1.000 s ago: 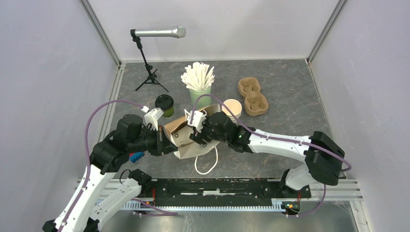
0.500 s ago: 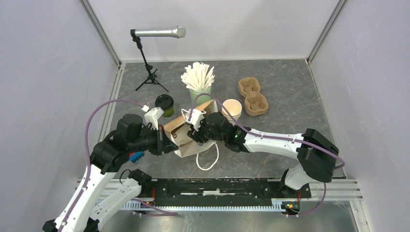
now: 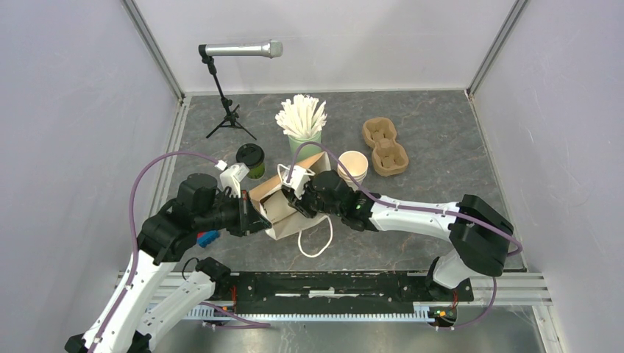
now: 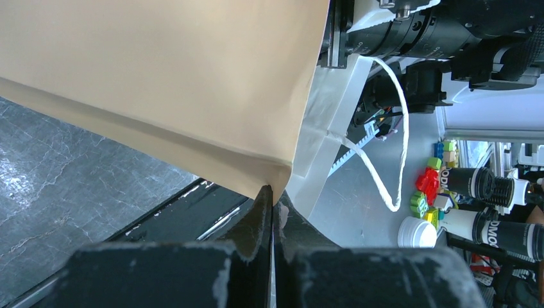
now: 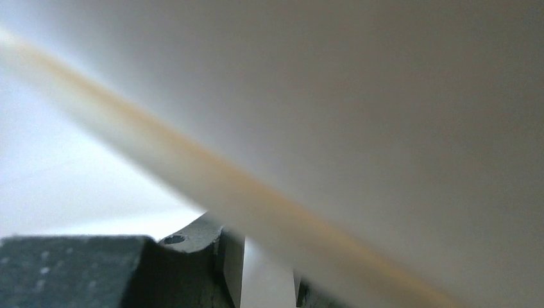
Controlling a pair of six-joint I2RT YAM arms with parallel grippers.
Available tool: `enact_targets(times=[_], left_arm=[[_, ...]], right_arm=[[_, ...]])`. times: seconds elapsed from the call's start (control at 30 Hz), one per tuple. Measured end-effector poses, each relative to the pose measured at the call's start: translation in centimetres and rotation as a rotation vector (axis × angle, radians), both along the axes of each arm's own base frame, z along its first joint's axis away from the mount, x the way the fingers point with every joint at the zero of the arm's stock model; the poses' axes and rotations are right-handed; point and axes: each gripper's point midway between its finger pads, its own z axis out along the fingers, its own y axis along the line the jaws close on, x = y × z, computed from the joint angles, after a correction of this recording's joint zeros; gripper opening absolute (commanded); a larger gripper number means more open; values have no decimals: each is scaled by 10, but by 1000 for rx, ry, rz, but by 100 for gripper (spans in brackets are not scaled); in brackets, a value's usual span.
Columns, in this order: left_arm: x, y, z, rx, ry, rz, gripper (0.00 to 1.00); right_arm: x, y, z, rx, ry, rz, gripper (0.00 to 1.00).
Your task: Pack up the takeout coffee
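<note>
The paper bag (image 3: 287,224) is held at one corner of its mouth by the left gripper (image 4: 272,194), which is pinched tight on the paper. Spreading that mouth wide is the job: the right gripper (image 3: 297,197) straddles the opposite wall, though I cannot tell if it has bitten, and should draw away gently, not tearing. The olive-green coffee cup (image 3: 250,159), black-lidded and upright, stands untouched just beyond the bag's far-left corner.

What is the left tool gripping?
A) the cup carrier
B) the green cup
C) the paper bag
C: in the left wrist view, the left tool is shut on a corner of the bag.
</note>
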Motion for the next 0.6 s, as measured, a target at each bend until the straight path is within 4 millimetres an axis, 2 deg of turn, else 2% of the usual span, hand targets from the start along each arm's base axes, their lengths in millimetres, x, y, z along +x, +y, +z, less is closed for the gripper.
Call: enact_targets(times=[0.37, 0.6], left_arm=[[0, 0, 0, -1, -1, 0, 2], [-1, 0, 1, -3, -2, -3, 2]], right_arm=[[-2, -2, 1, 16, -23, 16, 1], [-7, -10, 7, 21, -89, 60, 0]])
